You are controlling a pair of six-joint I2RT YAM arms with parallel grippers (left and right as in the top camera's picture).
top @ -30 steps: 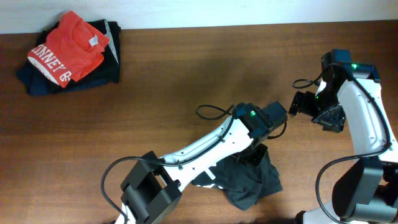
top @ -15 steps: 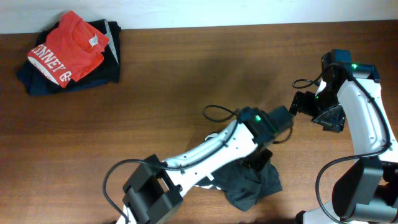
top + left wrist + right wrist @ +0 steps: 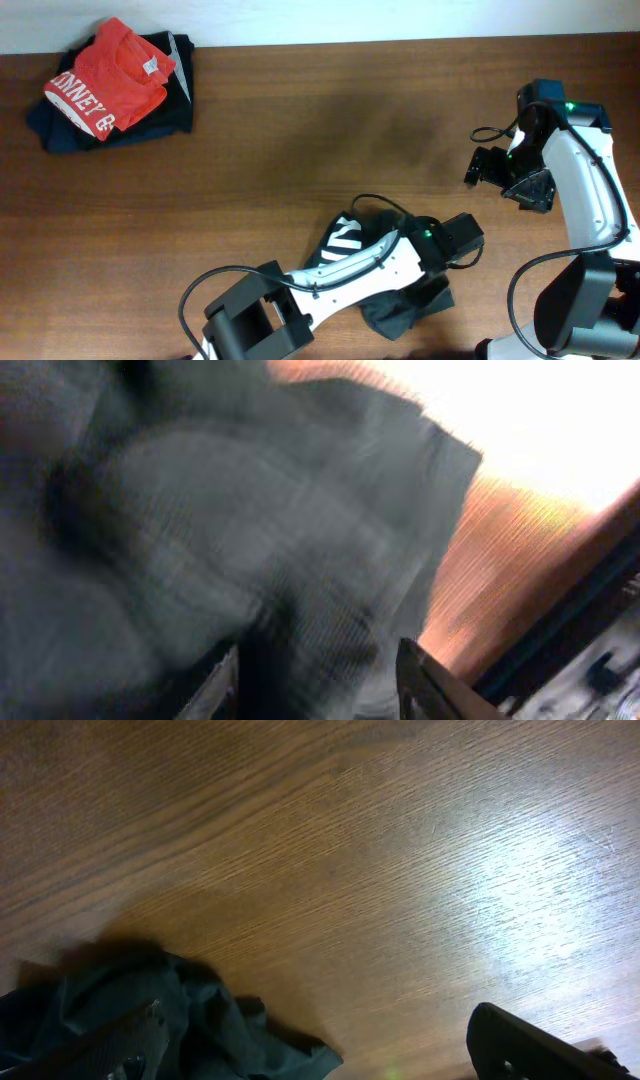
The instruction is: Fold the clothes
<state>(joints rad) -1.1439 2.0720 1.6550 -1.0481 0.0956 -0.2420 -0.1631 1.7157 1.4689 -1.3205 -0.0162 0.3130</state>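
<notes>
1. The charcoal T-shirt [image 3: 398, 312] lies crumpled near the table's [image 3: 280, 150] 6 o'clock edge, with its white lettering [image 3: 343, 240] showing at its 10 o'clock side.
2. The left gripper [image 3: 315, 682] releases bunched fabric, in a blurred view.
3. The right gripper [image 3: 483, 166] hovers at 3 o'clock, spread wide and holding nothing.
4. A red T-shirt [image 3: 105, 85] tops folded dark garments [image 3: 60, 135] at 10 o'clock.

Left pincer [image 3: 315, 685] opening; shirt lettering [image 3: 345, 238] seemingly exposed.

Brown wooden table [image 3: 300, 130], white wall [image 3: 400, 18] behind
</notes>
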